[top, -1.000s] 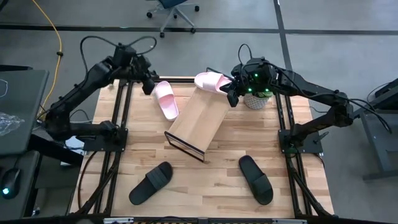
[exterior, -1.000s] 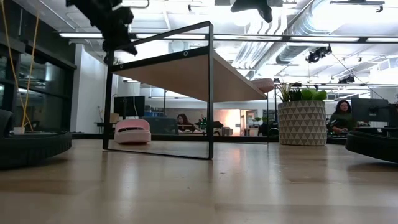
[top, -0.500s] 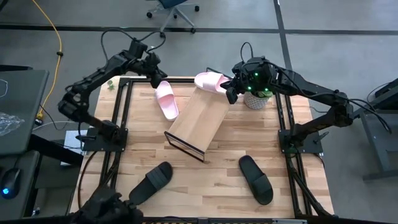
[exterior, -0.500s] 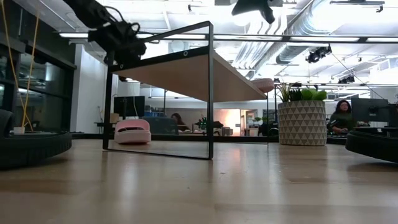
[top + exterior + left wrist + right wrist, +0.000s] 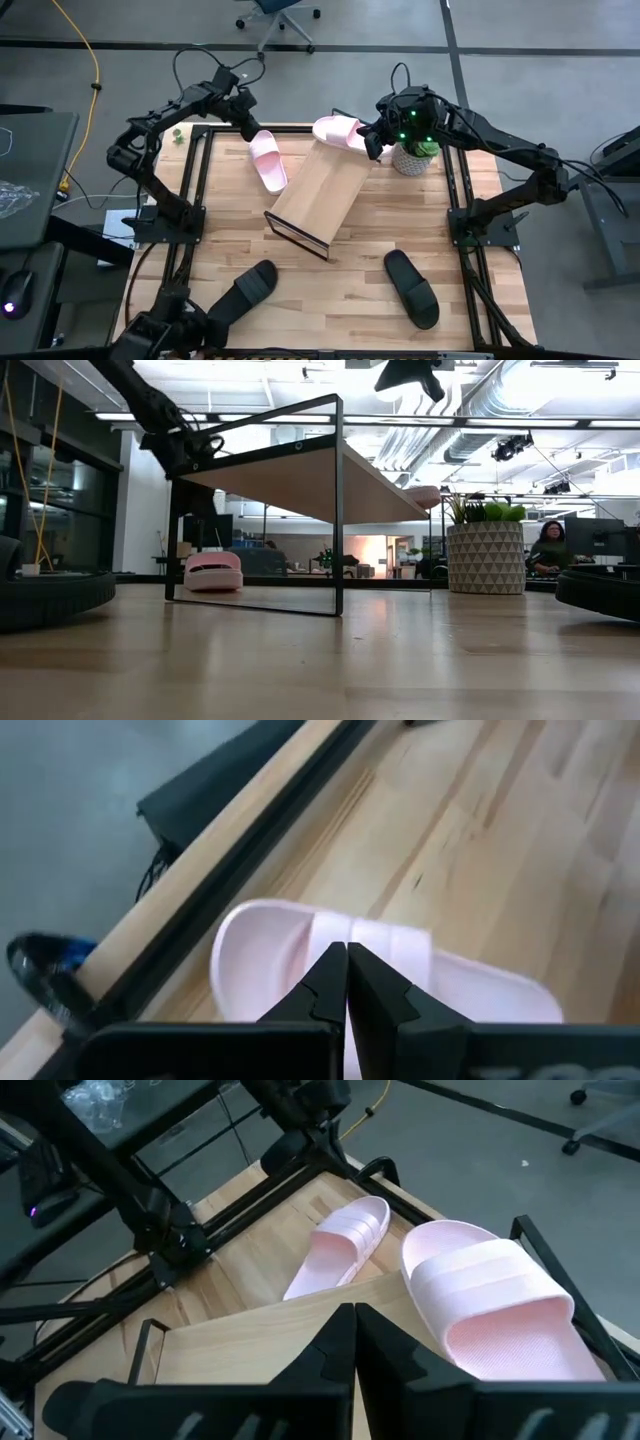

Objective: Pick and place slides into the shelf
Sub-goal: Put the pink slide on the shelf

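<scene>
Now the closed, empty left pincer (image 5: 247, 127) hovers beside the pink slide (image 5: 267, 161) near the bench's far edge; its long axis runs toward the shelf (image 5: 318, 192).

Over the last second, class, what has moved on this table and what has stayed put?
The left gripper, shut and empty, has come down beside the pink slide on the table. The right gripper, also shut, shifted only slightly beside the pink slide on the shelf's top end. The shelf, all four slides and the plant pot stayed put.
</scene>
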Controlling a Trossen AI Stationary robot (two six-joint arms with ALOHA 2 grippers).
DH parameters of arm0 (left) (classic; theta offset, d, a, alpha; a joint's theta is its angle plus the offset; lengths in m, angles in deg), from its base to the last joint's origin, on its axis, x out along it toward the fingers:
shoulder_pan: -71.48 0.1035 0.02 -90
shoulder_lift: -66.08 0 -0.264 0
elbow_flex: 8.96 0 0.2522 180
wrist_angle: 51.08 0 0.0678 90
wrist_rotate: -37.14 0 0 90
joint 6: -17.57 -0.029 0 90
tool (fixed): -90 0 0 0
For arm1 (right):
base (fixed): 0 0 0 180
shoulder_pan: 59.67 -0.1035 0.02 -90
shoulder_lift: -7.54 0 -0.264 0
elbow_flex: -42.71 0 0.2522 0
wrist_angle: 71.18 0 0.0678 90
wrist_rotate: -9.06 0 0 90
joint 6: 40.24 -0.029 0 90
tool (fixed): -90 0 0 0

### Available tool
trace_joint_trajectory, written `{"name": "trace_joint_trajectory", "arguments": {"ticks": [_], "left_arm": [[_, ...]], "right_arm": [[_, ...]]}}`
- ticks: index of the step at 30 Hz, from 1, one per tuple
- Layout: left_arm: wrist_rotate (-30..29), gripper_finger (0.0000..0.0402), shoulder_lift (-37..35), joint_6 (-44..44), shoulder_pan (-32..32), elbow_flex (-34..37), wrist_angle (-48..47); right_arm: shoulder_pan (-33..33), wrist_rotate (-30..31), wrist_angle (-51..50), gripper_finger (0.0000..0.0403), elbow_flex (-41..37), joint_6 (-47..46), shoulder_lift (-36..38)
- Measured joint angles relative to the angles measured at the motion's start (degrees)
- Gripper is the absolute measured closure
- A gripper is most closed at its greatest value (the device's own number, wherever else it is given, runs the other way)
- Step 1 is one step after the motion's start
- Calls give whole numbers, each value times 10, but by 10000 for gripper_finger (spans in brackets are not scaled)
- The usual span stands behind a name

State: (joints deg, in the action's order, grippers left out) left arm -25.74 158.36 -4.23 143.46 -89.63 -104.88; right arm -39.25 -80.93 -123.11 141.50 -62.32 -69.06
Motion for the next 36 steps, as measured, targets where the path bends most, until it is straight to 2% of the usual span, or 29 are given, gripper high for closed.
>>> {"name": "trace_joint_trajectory", "arguments": {"ticks": [8,18,23,27,36], "left_arm": [[14,396,29,-39,23,0,-8],[28,306,75,-86,23,0,-39],[30,279,86,-110,23,0,-39],[35,271,100,-114,23,0,-39],[74,279,135,-114,23,0,-48]], "right_arm": [[0,0,20,402,0,0,0],[0,0,33,402,0,-15,0],[0,0,33,402,0,-25,0],[0,0,33,402,0,-25,0],[0,0,33,402,0,-25,0]]}}
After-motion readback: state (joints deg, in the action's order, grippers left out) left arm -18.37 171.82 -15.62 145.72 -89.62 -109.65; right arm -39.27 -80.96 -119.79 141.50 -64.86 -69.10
